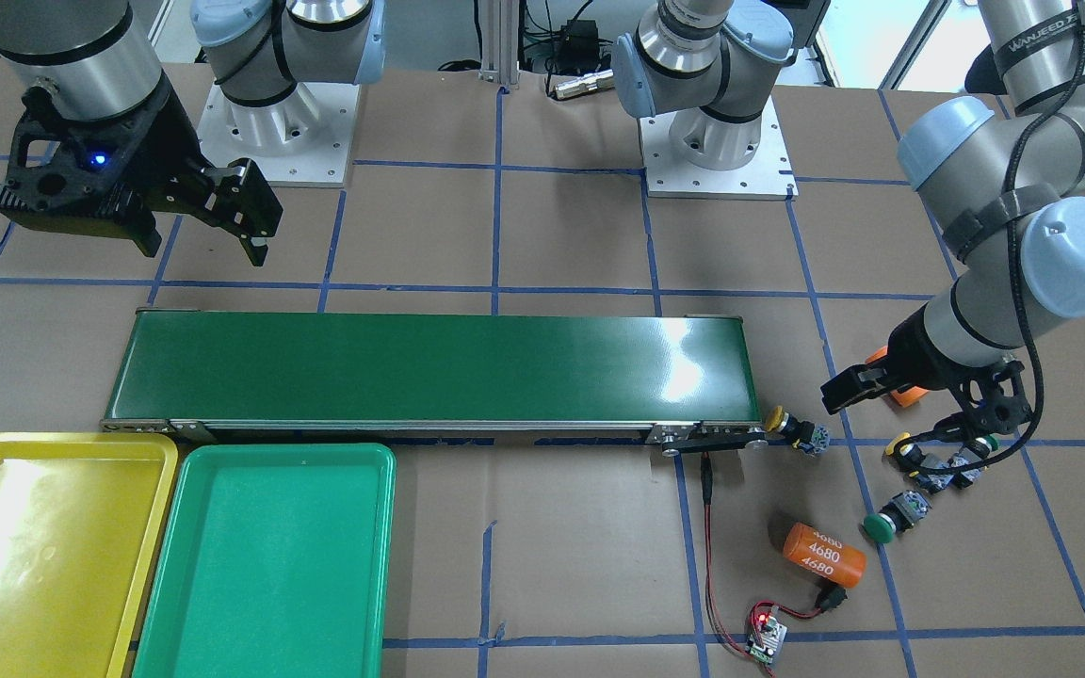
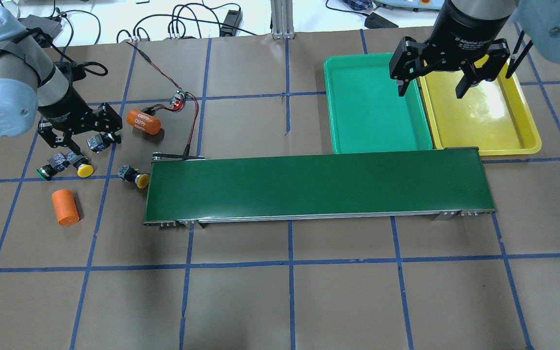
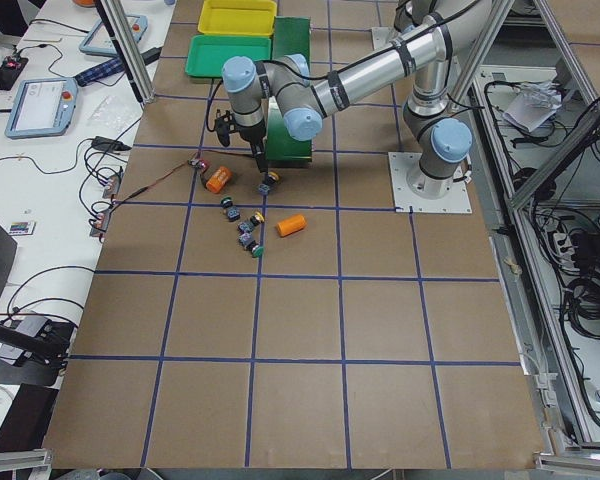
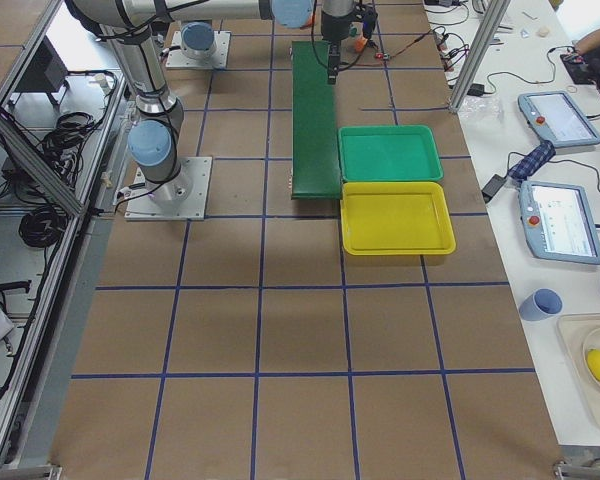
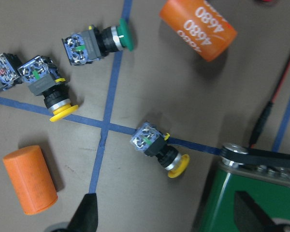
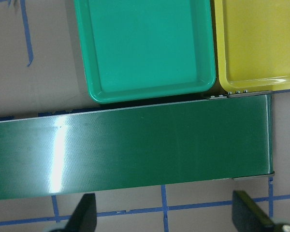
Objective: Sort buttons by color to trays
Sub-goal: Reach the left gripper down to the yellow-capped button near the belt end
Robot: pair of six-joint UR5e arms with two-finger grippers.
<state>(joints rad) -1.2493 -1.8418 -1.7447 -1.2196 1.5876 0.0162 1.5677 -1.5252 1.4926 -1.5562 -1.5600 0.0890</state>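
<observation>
Four buttons lie on the table left of the conveyor: a yellow one point(image 2: 134, 177) at the belt's end, a yellow one point(image 2: 81, 167), a green one point(image 2: 46, 170), and a fourth point(image 2: 100, 142) with its cap hidden under my left gripper point(image 2: 78, 138). That gripper hovers over them, open and empty; in the left wrist view point(image 5: 169, 212) a green button point(image 5: 99, 43) and two yellow ones point(image 5: 50, 89) point(image 5: 159, 150) show below it. My right gripper point(image 2: 431, 91) is open and empty above the conveyor, beside the green tray point(image 2: 372, 107) and the yellow tray point(image 2: 484, 116).
The long dark-green conveyor point(image 2: 309, 187) runs across the middle, its right end next to the trays. An orange cylinder marked 4680 point(image 2: 144, 121), a plain orange cylinder point(image 2: 64, 206) and a circuit board with red wires point(image 2: 179, 99) lie around the buttons.
</observation>
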